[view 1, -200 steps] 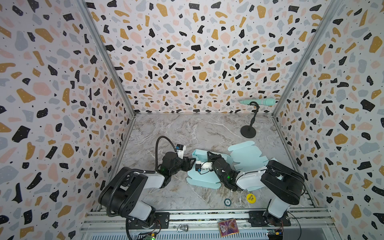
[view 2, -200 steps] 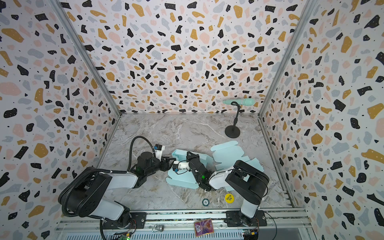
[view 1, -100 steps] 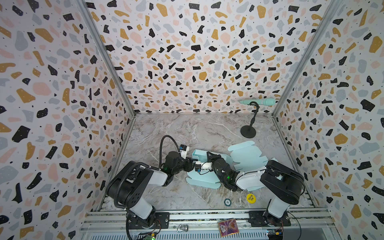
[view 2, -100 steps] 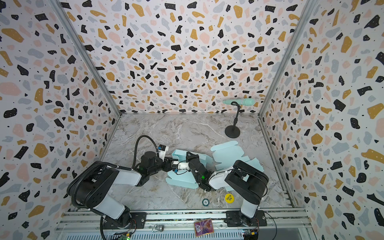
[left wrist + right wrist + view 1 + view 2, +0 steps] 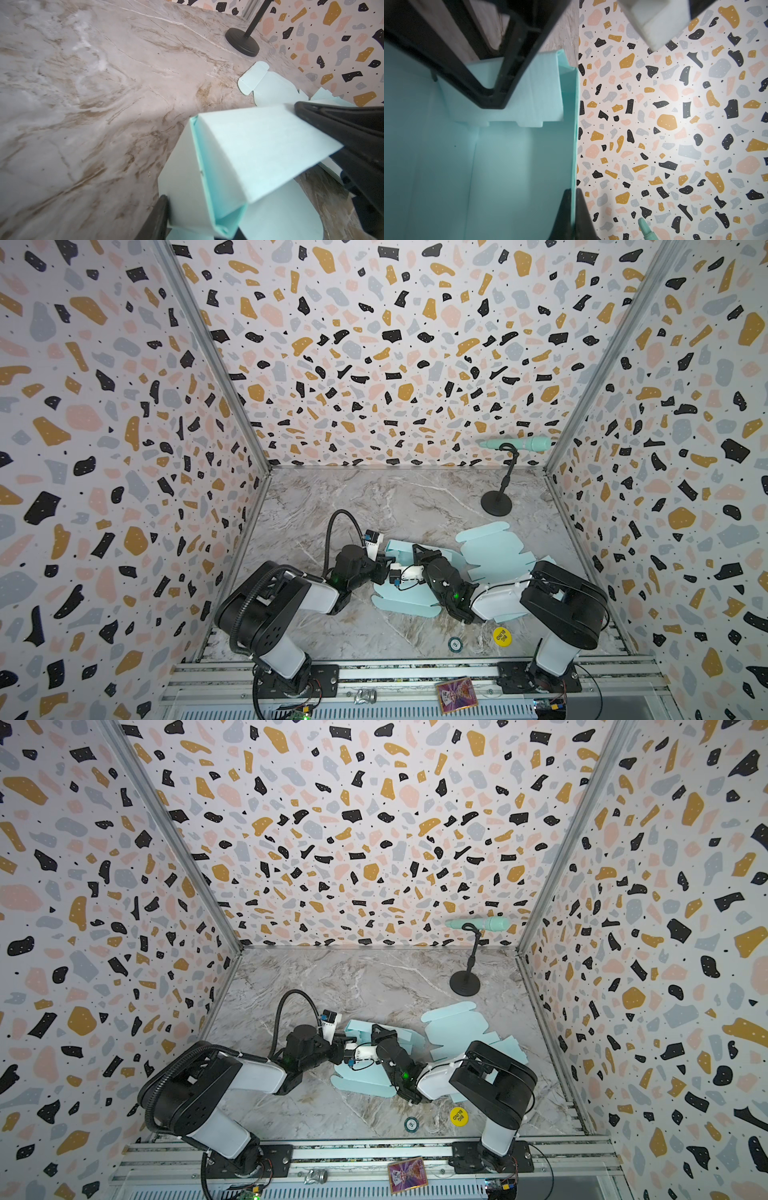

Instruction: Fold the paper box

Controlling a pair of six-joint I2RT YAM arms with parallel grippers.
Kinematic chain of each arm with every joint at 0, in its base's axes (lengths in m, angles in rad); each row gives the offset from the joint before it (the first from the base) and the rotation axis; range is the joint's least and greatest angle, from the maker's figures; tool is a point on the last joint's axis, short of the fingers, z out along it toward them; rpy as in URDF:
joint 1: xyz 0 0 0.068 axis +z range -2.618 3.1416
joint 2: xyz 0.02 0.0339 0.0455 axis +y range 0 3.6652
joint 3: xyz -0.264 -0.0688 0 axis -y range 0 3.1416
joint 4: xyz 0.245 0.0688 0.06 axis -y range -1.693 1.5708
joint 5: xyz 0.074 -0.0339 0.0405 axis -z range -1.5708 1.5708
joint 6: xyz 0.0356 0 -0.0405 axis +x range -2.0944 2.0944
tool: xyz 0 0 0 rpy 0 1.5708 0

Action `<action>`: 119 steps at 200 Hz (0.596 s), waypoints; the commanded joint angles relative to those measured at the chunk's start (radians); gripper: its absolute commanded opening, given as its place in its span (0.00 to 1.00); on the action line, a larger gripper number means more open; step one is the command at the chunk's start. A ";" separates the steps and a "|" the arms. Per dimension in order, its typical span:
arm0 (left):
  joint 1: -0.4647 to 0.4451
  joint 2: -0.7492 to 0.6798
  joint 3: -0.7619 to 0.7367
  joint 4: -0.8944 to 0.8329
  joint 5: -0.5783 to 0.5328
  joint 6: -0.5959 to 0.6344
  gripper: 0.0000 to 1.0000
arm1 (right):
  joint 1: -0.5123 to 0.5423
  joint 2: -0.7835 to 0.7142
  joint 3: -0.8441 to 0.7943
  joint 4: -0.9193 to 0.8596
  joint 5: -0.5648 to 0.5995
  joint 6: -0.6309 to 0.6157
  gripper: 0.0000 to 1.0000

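Right wrist view, right gripper pinched shut on mint paper box wall, left gripper with 2 fingers straddling its folded side, clamp unclear

A pale teal paper box, half folded, fills the foreground on the marble counter. Its doubled corner stands between the fingers of the left claw. The right claw lies across its upper flap. Beyond are flat teal sheets and a black stand.
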 commanded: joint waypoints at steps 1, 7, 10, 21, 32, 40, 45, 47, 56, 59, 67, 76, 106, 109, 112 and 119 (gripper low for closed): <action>-0.017 -0.025 -0.007 0.126 -0.019 0.015 0.37 | 0.030 0.030 -0.011 -0.074 -0.041 0.018 0.00; -0.020 -0.028 -0.010 0.131 -0.027 0.015 0.37 | 0.033 0.031 -0.011 -0.073 -0.039 0.018 0.00; -0.022 -0.030 -0.012 0.132 -0.031 0.018 0.37 | 0.036 0.032 -0.011 -0.074 -0.039 0.017 0.00; -0.023 -0.032 -0.020 0.146 -0.045 0.018 0.36 | 0.040 0.031 -0.011 -0.075 -0.038 0.018 0.00; -0.025 -0.037 -0.024 0.152 -0.056 0.023 0.33 | 0.045 0.031 -0.011 -0.082 -0.036 0.021 0.00; -0.030 -0.044 -0.026 0.150 -0.073 0.029 0.30 | 0.045 0.030 -0.011 -0.086 -0.036 0.022 0.00; -0.033 -0.049 -0.028 0.146 -0.085 0.035 0.28 | 0.048 0.029 -0.010 -0.089 -0.036 0.025 0.00; -0.034 -0.052 -0.028 0.144 -0.089 0.037 0.28 | 0.049 0.029 -0.009 -0.092 -0.036 0.026 0.00; -0.044 -0.066 -0.030 0.135 -0.112 0.045 0.23 | 0.052 0.027 -0.009 -0.094 -0.036 0.029 0.00; -0.047 -0.072 -0.031 0.133 -0.120 0.049 0.22 | 0.052 0.026 -0.009 -0.095 -0.035 0.029 0.00; -0.055 -0.085 -0.033 0.127 -0.137 0.057 0.20 | 0.056 0.025 -0.009 -0.098 -0.033 0.031 0.00; -0.064 -0.101 -0.036 0.123 -0.152 0.065 0.19 | 0.061 0.024 -0.008 -0.102 -0.033 0.037 0.00; -0.072 -0.100 -0.042 0.137 -0.175 0.077 0.23 | 0.070 0.022 -0.009 -0.124 -0.033 0.059 0.00; -0.072 -0.096 -0.042 0.141 -0.179 0.078 0.23 | 0.071 0.022 -0.010 -0.125 -0.033 0.059 0.00; -0.072 -0.093 -0.043 0.145 -0.181 0.079 0.23 | 0.073 0.023 -0.011 -0.124 -0.033 0.060 0.00; -0.074 -0.089 -0.042 0.152 -0.187 0.079 0.23 | 0.077 0.024 -0.011 -0.124 -0.033 0.062 0.00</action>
